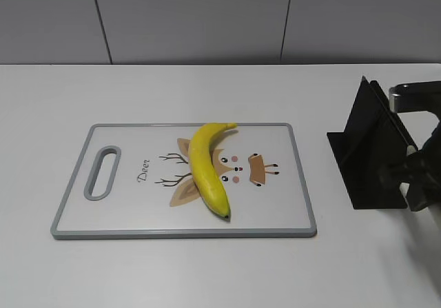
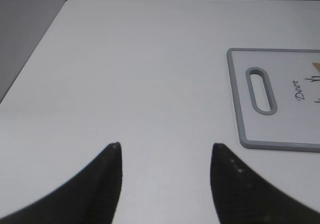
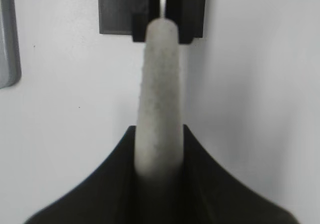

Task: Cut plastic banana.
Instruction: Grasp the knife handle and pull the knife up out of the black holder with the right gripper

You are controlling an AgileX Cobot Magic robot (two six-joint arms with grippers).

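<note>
The plastic banana (image 1: 207, 167) lies yellow and curved on the cutting board (image 1: 296, 177), with its stem end at the far side and its dark tip near the front edge. My right gripper (image 3: 159, 129) is shut on a pale grey knife handle (image 3: 160, 73). The knife's front end sits in the slot of a black knife holder (image 3: 117, 8). In the exterior view this gripper (image 1: 417, 177) is at the right edge, beside the holder (image 1: 365, 156). My left gripper (image 2: 166, 146) is open and empty over bare table, left of the board's handle end (image 2: 280, 145). It is out of the exterior view.
The board has a grey rim, a deer picture and a handle slot (image 1: 102, 172) at its left end. White tabletop (image 1: 207, 87) surrounds it. A tiled wall (image 1: 207, 18) stands behind the table. The table's left edge (image 2: 35, 48) shows in the left wrist view.
</note>
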